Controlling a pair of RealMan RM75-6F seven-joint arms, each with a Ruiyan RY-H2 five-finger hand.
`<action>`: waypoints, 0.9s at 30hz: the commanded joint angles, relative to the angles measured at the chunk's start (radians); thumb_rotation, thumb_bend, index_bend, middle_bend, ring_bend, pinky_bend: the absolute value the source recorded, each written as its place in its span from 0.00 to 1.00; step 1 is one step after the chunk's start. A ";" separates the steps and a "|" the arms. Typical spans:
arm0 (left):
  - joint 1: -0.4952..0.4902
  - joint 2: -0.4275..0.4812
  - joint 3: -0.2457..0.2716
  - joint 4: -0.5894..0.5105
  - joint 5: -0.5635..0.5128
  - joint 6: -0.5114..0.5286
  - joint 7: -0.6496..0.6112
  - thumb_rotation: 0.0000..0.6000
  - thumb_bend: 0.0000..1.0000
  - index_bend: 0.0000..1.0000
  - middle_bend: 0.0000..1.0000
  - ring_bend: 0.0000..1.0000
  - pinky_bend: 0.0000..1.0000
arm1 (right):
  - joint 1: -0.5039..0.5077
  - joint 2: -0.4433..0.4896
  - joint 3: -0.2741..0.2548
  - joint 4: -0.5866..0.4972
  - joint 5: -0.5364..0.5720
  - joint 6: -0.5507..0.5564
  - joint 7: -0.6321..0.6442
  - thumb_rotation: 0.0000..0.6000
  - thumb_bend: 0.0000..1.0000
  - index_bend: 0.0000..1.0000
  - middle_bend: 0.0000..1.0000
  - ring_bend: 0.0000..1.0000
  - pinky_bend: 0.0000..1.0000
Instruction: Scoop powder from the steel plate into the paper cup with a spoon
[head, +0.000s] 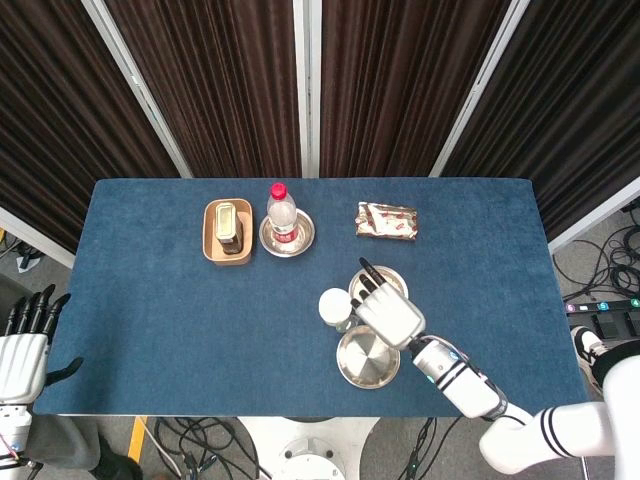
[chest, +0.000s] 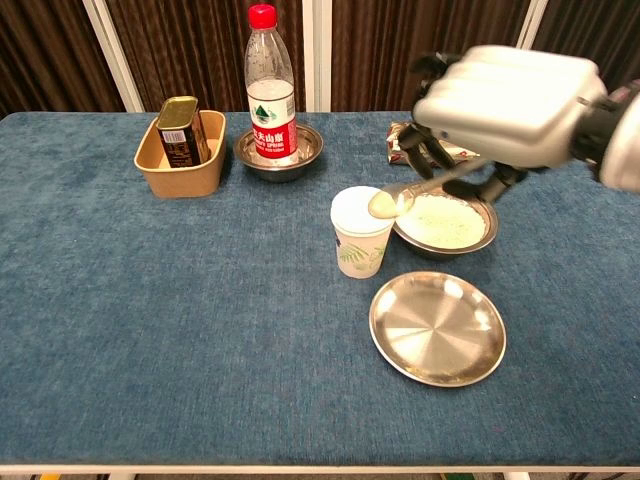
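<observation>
At far left, off the table, the left hand (head: 22, 350) is hanging with fingers spread, holding nothing. Near the middle, the paper cup (chest: 361, 232) is standing upright just left of the powder-filled steel plate (chest: 443, 224). The right hand (chest: 505, 108) is pinching the spoon (chest: 414, 192), whose bowl is hovering between cup rim and plate. An empty steel plate (chest: 437, 328) is lying nearer.

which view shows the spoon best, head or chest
The chest view: the spoon shows side-on, its bowl above the paper cup rim, handle held by the right hand. In the head view that hand hides the spoon.
</observation>
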 joint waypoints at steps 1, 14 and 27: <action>0.002 0.004 0.001 -0.011 0.005 0.007 0.009 1.00 0.13 0.16 0.10 0.06 0.05 | -0.171 -0.033 -0.054 0.136 -0.223 0.053 0.274 1.00 0.32 0.59 0.55 0.20 0.00; 0.021 0.005 0.015 -0.011 0.005 0.021 -0.007 1.00 0.14 0.16 0.10 0.06 0.05 | -0.319 -0.231 -0.027 0.416 -0.327 0.051 0.304 1.00 0.27 0.56 0.54 0.15 0.00; 0.021 -0.007 0.013 0.015 0.004 0.018 -0.028 1.00 0.14 0.16 0.10 0.06 0.05 | -0.363 -0.317 0.033 0.496 -0.334 -0.031 0.274 1.00 0.24 0.45 0.46 0.09 0.00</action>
